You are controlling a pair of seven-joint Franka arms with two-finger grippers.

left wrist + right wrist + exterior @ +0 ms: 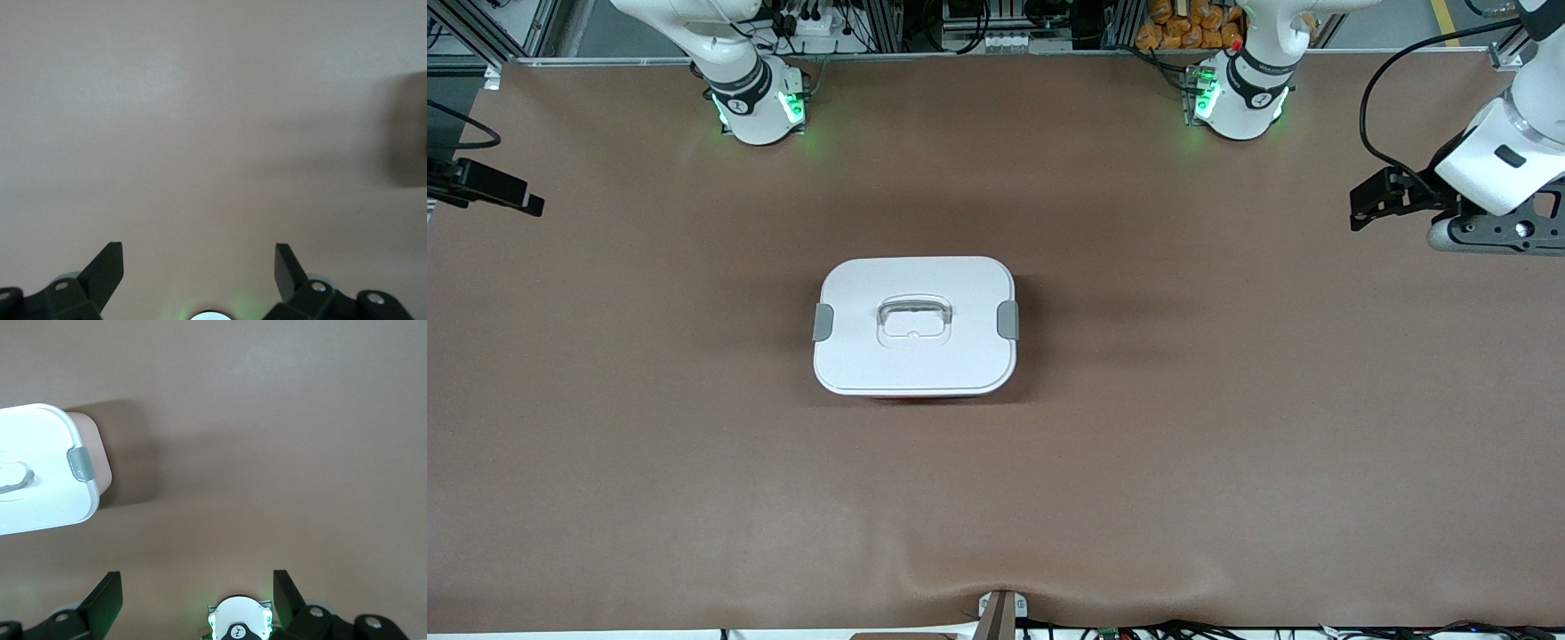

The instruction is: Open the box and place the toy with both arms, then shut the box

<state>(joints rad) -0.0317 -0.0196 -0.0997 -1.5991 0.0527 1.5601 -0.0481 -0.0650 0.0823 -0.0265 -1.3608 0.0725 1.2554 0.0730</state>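
Note:
The box (914, 324) stands on the middle of the brown table with its white lid on. The clear handle (913, 313) lies in its recess, and a grey clip sits at each end (823, 322). A thin pink strip of the tub shows under the lid's near edge. The box's end also shows in the right wrist view (47, 470). The toy is not in view. My left gripper (1360, 206) hangs open and empty over the left arm's end of the table (199, 257). My right gripper (516, 197) is open and empty over the right arm's end (197, 583).
The two arm bases with green lights (760, 107) (1236, 98) stand along the table's edge farthest from the front camera. A small bracket (1000, 613) sits at the nearest edge. Cables and orange items (1192, 27) lie off the table past the bases.

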